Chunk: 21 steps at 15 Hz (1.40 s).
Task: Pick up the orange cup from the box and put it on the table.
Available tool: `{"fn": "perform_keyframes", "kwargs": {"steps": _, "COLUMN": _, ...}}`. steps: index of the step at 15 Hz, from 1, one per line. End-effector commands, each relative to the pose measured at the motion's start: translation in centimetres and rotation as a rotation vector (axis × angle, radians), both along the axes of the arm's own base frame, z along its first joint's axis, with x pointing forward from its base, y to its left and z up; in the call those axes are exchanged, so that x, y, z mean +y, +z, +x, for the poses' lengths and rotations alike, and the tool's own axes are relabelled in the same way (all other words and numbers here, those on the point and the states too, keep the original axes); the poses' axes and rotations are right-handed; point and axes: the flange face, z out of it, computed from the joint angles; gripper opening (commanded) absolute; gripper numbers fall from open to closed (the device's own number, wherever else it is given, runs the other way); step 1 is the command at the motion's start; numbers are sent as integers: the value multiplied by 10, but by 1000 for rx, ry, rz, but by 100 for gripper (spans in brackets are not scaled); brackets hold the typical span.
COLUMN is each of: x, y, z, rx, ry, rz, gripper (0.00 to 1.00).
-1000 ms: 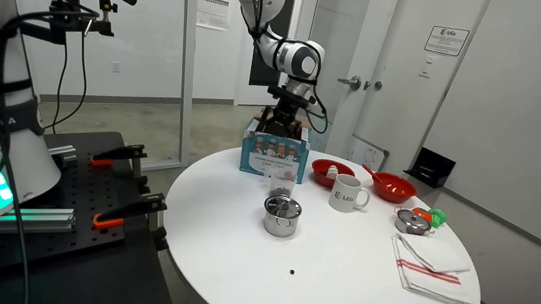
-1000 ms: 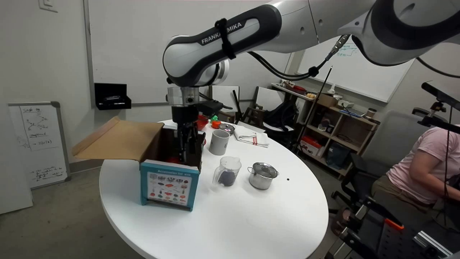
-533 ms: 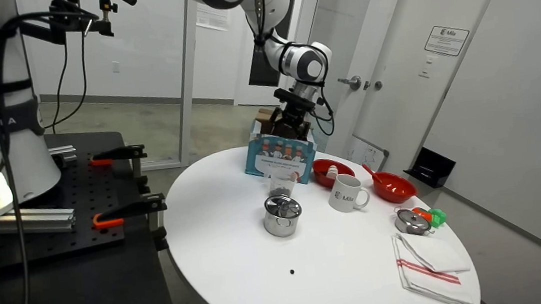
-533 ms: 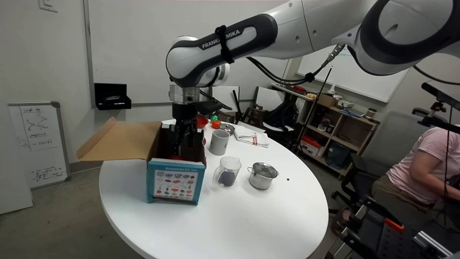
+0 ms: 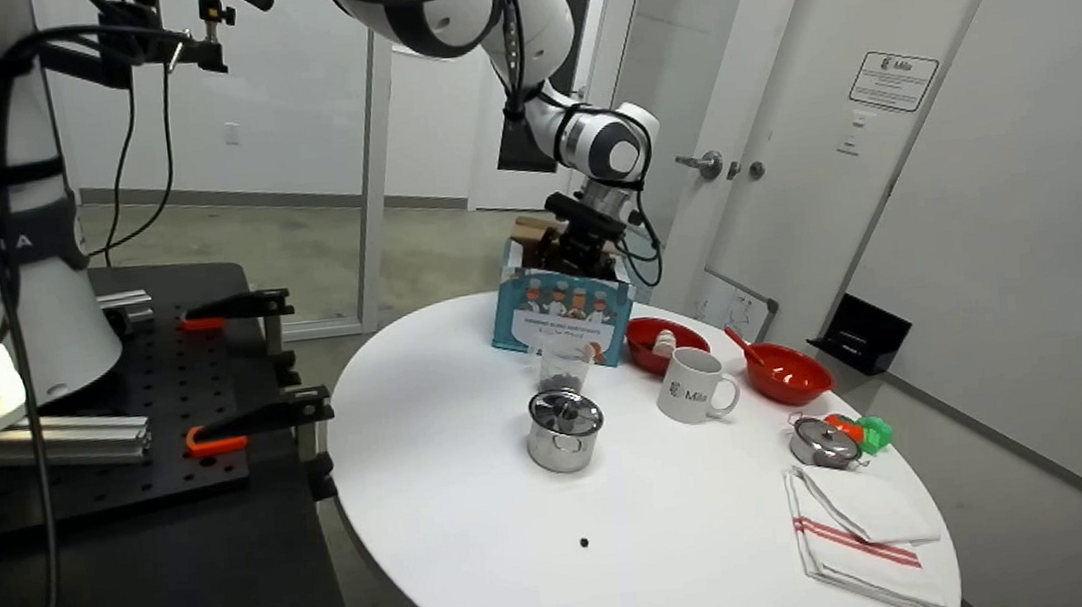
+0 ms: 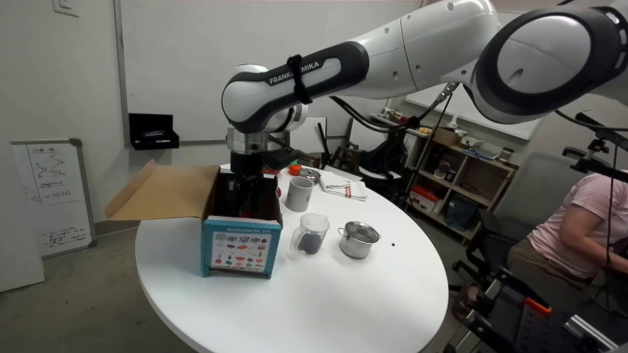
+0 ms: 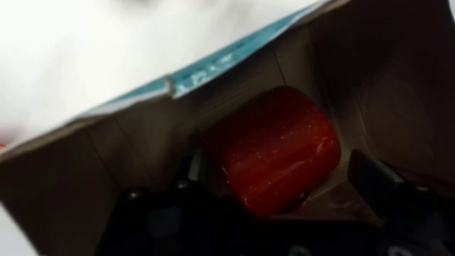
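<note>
Starting with the biggest thing: the white table [image 6: 353, 304] is my drop-off, so that's the last step and nowhere near done. Next size down, the box [image 6: 240, 247] stands on it with a cardboard flap [image 6: 164, 193] sticking out to one side. My pincer [image 7: 277, 161] is pointing down inside that box, so once I've got a grip I'd reckon on going pretty much straight up, or I could drag the whole thing along. It's apart right now, nothing clamped, so I'd call this the lining-up-for-the-grab step. The orange cup [image 7: 273, 149] is down in the box, more of a dark red in that shade tbh, and looks to be lying on its side. In the wrist view it shows up between my fingers [image 7: 369, 174]. Smallest stuff last: one fingertip is near the cup's edge, can't tell if it's touching, while the other has a visible gap. Also can't tell how deep I am. Next move imo: even up those gaps, ease lower if needed, then squeeze gently round the cup before any lifting.
</note>
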Motion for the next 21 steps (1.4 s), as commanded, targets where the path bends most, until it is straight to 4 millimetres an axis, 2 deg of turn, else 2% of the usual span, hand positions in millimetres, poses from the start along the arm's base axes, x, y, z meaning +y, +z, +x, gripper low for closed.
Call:
{"fn": "perform_keyframes", "kwargs": {"steps": 1, "x": 13, "y": -10, "z": 2, "rx": 5, "ry": 63, "rz": 24, "gripper": 100}}
{"fn": "perform_keyframes", "kwargs": {"steps": 3, "x": 19, "y": -14, "z": 0, "rx": 9, "ry": 83, "rz": 25, "gripper": 100}}
{"fn": "perform_keyframes", "kwargs": {"steps": 4, "x": 22, "y": -15, "z": -1, "rx": 10, "ry": 92, "rz": 24, "gripper": 75}}
{"fn": "perform_keyframes", "kwargs": {"steps": 6, "x": 26, "y": -16, "z": -2, "rx": 12, "ry": 104, "rz": 23, "gripper": 67}}
{"fn": "perform_keyframes", "kwargs": {"steps": 14, "x": 30, "y": 4, "z": 1, "rx": 24, "ry": 97, "rz": 55, "gripper": 6}}
{"fn": "perform_keyframes", "kwargs": {"steps": 15, "x": 30, "y": 6, "z": 0, "rx": 35, "ry": 92, "rz": 64, "gripper": 1}}
{"fn": "perform_keyframes", "kwargs": {"steps": 21, "x": 22, "y": 16, "z": -1, "rx": 74, "ry": 79, "rz": 99, "gripper": 2}}
